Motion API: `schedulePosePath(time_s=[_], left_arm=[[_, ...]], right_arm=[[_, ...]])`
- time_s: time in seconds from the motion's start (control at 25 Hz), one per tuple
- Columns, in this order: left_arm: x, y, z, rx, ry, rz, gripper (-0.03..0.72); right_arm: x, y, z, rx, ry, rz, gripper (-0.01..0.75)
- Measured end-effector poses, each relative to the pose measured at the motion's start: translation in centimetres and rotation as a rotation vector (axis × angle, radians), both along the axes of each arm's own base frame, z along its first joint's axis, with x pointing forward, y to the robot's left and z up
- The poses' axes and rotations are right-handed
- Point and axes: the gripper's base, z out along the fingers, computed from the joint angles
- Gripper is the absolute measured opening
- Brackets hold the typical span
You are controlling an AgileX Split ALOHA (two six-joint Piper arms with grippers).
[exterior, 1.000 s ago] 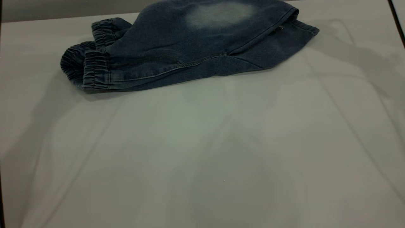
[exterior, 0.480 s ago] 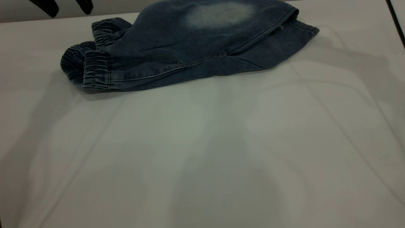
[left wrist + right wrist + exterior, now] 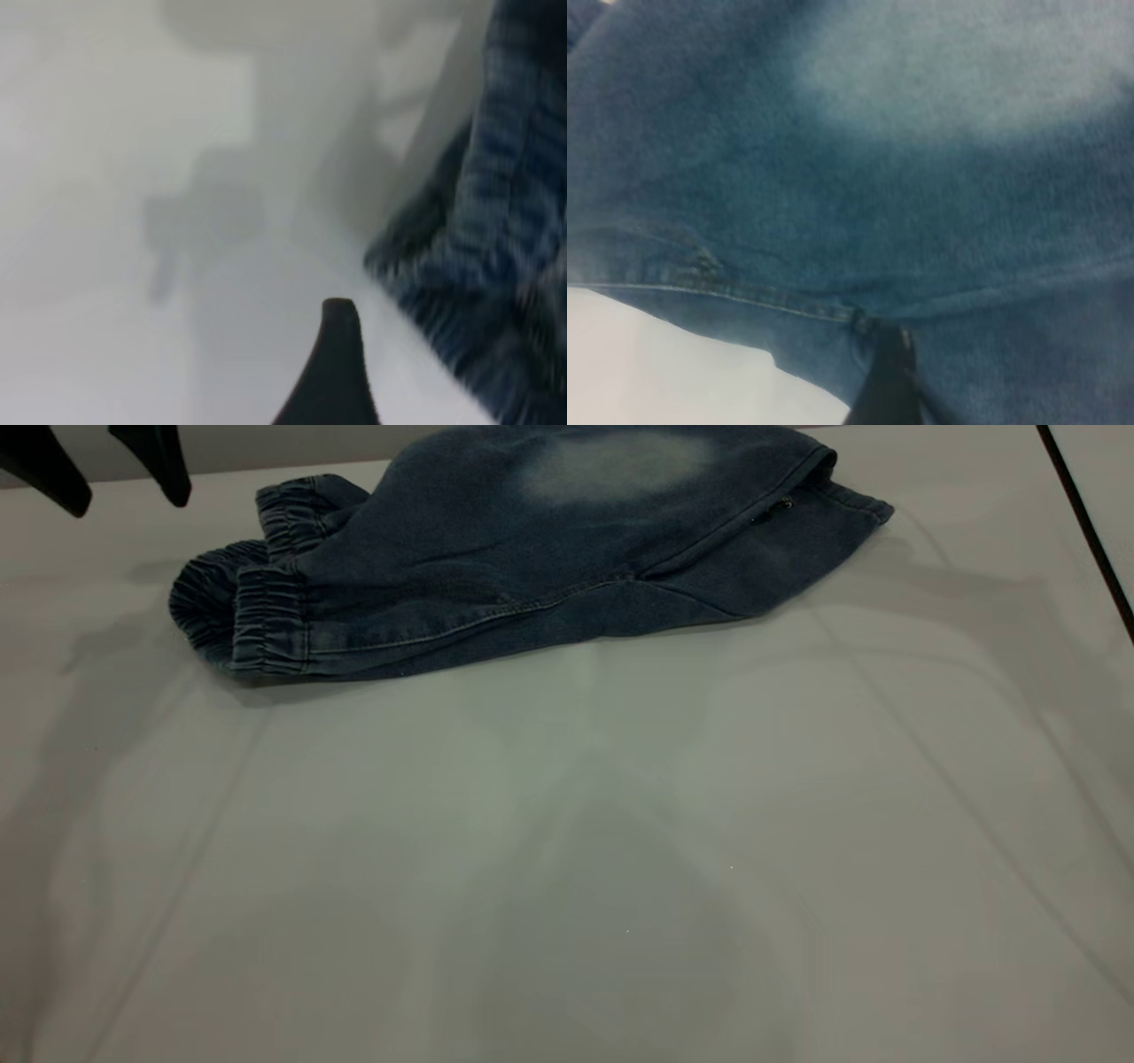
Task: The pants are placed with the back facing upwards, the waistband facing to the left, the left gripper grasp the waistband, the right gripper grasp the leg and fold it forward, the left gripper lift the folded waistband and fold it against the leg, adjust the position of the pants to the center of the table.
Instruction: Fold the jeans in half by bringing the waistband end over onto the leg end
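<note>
Half a second back I had only the left end effector [image 3: 97, 474] tips at the far-left top of the exterior view; now they sit lower and further left, two dark fingers [image 3: 159, 460] spread wide with nothing between them, just beside the gathered waistband [image 3: 266, 615] but not touching it. I read this as my approach to the waistband grasp, with the fold-against-leg step not yet begun. The pants [image 3: 532, 558] have not shifted: they lie folded lengthwise at the far edge of the bench [image 3: 567, 850], waistband left, the leg [image 3: 620, 465] with its pale faded patch on top. The right end effector is out of the exterior view; its wrist view shows one dark fingertip [image 3: 890, 372] close over the denim by a seam, and I cannot tell whether it is spread or closed. The bench is pale grey, smooth, crossed by soft arm shadows. Little of the room shows.
</note>
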Motion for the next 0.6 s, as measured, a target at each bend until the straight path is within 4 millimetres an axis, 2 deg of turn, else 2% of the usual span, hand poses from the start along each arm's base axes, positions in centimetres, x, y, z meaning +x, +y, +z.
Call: schedulePosePath(time_s=[0.32, 0.6], left_arm=[[1.0, -0.8, -3.3, -0.079, -0.009, -0.007, 0.580], [1.3, -1.0, -5.3, -0.092, 0.001, -0.053, 0.580]], right_arm=[[-0.1, -0.2, -0.3, -0.034, 0.020, -0.003, 0.569], [-0.4, 0.6, -0.5, -0.044, 0.030, 0.028, 0.562]])
